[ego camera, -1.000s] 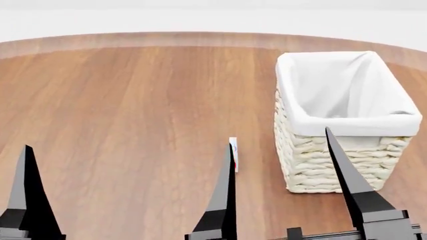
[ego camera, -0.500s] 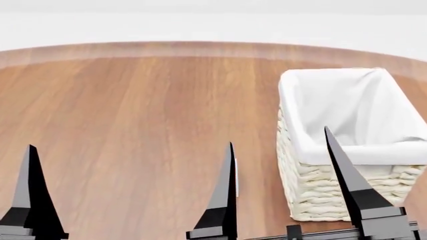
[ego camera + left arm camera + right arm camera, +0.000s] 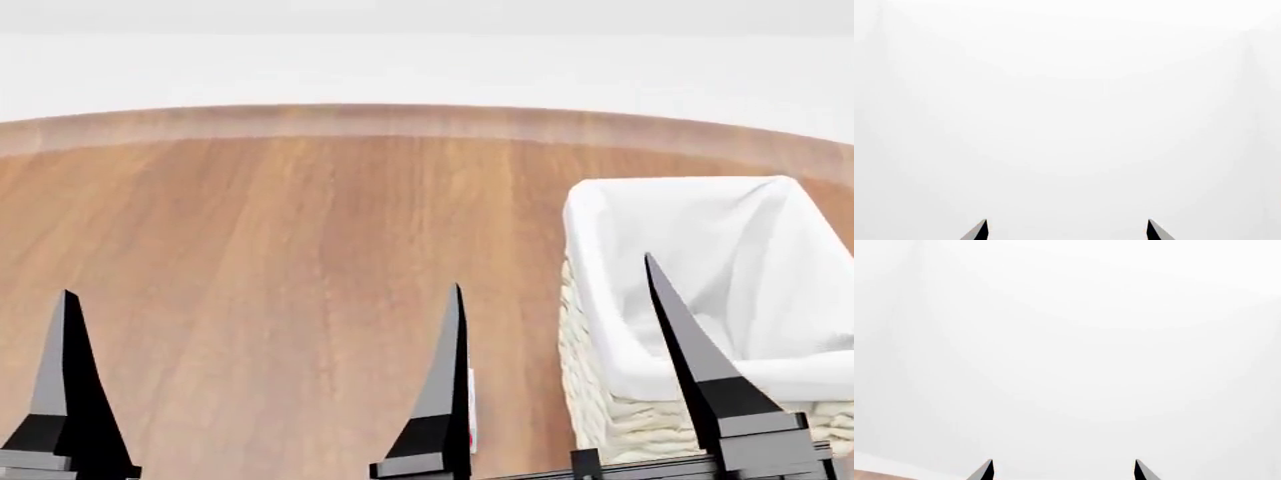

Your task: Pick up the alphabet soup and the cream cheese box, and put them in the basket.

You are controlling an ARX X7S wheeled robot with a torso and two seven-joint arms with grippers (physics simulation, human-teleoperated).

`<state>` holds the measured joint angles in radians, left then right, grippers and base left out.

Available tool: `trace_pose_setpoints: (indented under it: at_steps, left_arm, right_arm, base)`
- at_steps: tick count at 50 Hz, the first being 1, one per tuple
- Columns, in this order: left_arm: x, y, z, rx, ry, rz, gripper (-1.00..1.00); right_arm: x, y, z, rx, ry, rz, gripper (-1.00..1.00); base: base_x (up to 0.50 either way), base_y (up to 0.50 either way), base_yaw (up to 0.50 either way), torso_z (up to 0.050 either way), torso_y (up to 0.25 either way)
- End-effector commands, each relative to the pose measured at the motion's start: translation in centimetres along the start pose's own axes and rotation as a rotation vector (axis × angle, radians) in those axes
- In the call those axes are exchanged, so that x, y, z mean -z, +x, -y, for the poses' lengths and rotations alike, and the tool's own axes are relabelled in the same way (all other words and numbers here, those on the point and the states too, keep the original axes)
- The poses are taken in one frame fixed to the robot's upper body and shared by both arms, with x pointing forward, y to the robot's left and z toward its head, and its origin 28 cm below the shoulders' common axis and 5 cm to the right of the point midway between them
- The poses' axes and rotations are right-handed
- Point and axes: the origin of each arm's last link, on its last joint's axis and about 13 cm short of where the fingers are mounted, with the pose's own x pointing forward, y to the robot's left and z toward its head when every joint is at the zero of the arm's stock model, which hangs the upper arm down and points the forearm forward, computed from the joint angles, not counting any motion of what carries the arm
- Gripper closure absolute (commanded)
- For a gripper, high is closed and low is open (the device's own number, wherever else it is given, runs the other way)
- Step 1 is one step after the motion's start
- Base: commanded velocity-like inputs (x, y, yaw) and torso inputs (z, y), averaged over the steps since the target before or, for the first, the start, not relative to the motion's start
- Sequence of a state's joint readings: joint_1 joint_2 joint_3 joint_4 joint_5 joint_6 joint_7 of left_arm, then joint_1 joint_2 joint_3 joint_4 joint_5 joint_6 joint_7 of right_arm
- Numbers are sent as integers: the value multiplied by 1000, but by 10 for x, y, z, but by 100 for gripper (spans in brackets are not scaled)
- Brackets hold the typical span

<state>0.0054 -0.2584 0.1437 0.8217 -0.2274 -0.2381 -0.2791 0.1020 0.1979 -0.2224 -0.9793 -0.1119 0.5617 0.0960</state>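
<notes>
The cream cheese box [image 3: 473, 400] shows only as a thin white sliver with a red end, standing on the wooden table just behind the left finger of my right gripper. The basket [image 3: 594, 300], woven and lined with white cloth, stands to its right. My left gripper [image 3: 1067, 221] is open and holds nothing. My right gripper [image 3: 1063, 461] is also open and holds nothing. In the head view both of its fingers [image 3: 687, 360] show, one in front of the basket. The alphabet soup is out of view.
The round wooden table [image 3: 267, 220] stretches ahead to its far curved edge [image 3: 400, 120], with a white floor beyond. Both wrist views show only blank white past the fingertips, plus a corner of table [image 3: 864, 475] in the right one.
The head view has shifted: the basket, the box and the table's far edge have all slid lower in it. The grippers keep their places in the view, both still open.
</notes>
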Motion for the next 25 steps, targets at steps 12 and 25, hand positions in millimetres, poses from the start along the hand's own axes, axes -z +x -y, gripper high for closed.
trace_pose_setpoints:
  at_steps: [12, 25]
  left_arm:
    - [-1, 0, 1, 6, 6, -2, -100]
    - [0, 1, 2, 15, 27, -10, -100]
  right_arm:
    - [1, 0, -1, -11, 80, -12, -100]
    - [3, -1, -1, -12, 61, -2, -100]
  base:
    - [223, 0, 0, 0, 1]
    - [6, 0, 0, 0, -40]
